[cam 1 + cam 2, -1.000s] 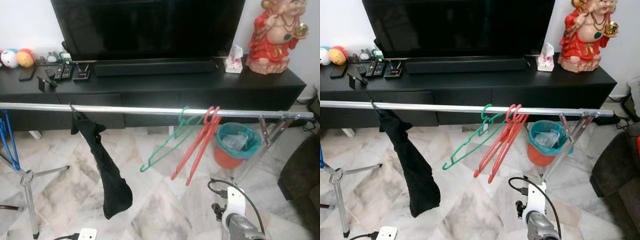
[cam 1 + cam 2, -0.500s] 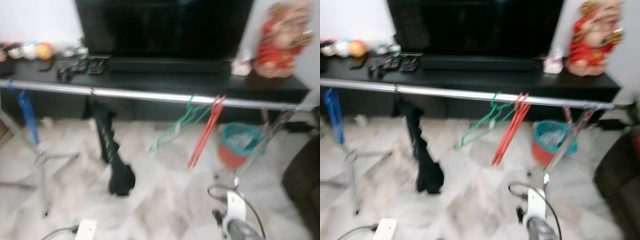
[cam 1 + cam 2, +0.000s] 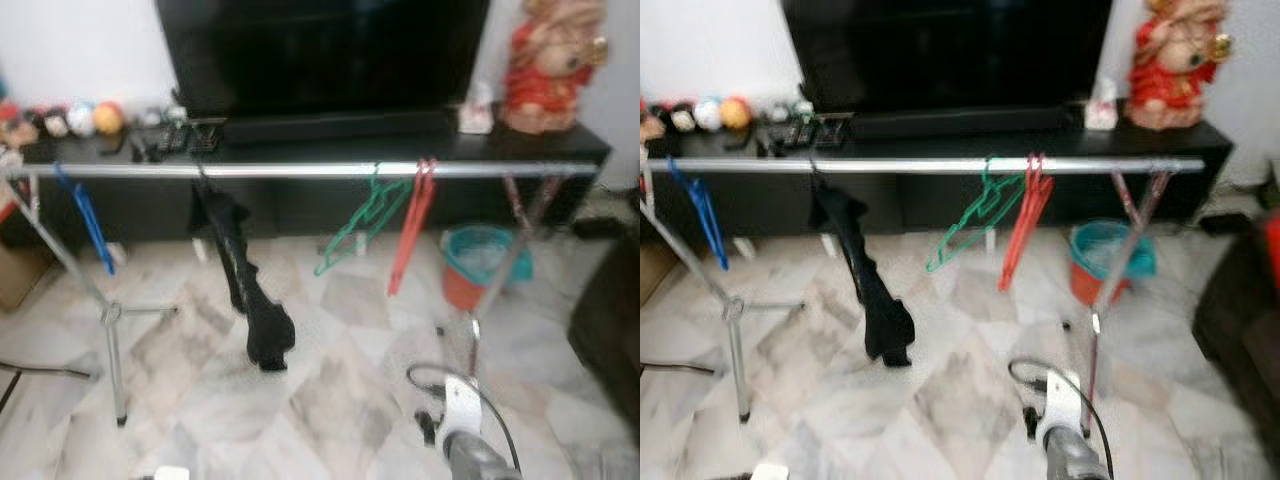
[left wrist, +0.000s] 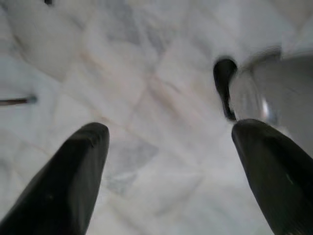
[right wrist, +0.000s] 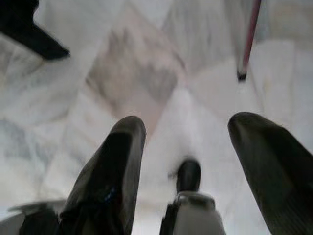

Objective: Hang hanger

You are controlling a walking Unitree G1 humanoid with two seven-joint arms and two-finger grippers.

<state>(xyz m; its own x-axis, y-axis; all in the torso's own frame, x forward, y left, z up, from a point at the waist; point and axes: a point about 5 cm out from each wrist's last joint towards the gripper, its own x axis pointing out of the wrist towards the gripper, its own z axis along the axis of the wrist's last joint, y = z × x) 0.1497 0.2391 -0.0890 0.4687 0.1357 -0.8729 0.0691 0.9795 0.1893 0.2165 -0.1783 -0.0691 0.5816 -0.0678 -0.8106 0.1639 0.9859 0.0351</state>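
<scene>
A silver rail [image 3: 290, 171] runs across the room in front of a black TV stand. On it hang a green hanger [image 3: 362, 220], red hangers [image 3: 410, 235] just right of it, a blue hanger [image 3: 88, 225] near the left end, and a black garment [image 3: 245, 280]. My right arm [image 3: 465, 445] shows low in the eye views, well below the rail. The right gripper [image 5: 186, 142] is open over the marble floor and holds nothing. The left gripper [image 4: 168, 142] is also open over the floor, empty.
The rack stands on a tripod leg [image 3: 110, 340] at the left and crossed legs [image 3: 520, 225] at the right. An orange bin with a teal liner [image 3: 478, 262] sits behind the right legs. A dark sofa [image 3: 610, 330] is at the right, a cardboard box [image 3: 15, 275] at the left.
The whole picture has shifted: the camera now sits farther back, so the rail looks smaller and its full length with the blue hanger shows. The hangers and garment hang as before.
</scene>
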